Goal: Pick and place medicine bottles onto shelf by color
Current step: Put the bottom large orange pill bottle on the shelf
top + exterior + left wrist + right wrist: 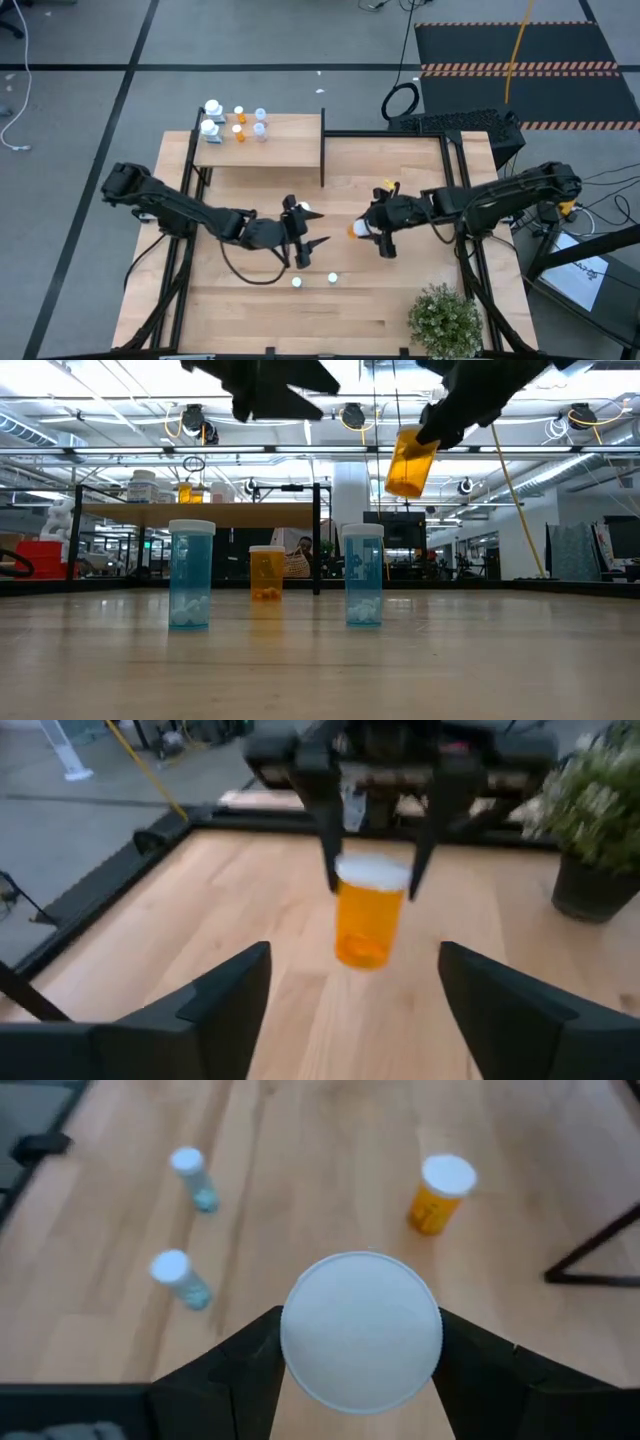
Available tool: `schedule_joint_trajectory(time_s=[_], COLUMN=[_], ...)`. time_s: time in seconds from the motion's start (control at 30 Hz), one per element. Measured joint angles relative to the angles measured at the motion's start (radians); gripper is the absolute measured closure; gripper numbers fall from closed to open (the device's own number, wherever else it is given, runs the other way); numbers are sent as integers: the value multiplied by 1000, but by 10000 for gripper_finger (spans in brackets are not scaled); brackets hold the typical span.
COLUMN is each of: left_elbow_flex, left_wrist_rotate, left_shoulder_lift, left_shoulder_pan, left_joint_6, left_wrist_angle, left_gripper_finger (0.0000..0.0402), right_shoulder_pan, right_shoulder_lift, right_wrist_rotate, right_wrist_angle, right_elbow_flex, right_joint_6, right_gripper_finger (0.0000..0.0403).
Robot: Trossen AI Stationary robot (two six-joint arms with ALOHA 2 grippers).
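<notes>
My right gripper [372, 230] clamps an orange bottle [410, 460] by its cap, aloft mid-table; my left gripper [305, 243] gapes empty. Shelf [290, 150] holds perhaps six bottles; three loose bottles [191, 573] remain.

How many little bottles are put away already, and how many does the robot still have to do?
Done: about six bottles stand on the shelf, whites, oranges and clear ones grouped. In hand: the right gripper holds an orange bottle by its cap, lifted above the table. The left gripper is open, empty and faces it. Left: two blue bottles and another orange one stand on the table.
</notes>
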Motion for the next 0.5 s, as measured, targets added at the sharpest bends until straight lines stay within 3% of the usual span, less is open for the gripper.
schedule_joint_trajectory(time_s=[0.23,0.5], left_elbow_flex=[0,0], left_wrist_rotate=[84,179], left_shoulder_lift=[101,220], left_shoulder_pan=[51,122], left_joint_6=[2,62], left_wrist_angle=[67,264], left_gripper_finger=[58,60], right_shoulder_pan=[-48,-81], right_shoulder_lift=[2,3], right_wrist_rotate=[-2,-3], right_wrist_angle=[7,33], right_elbow_flex=[-1,-1], right_joint_6=[-42,-92], right_gripper_finger=[187,187])
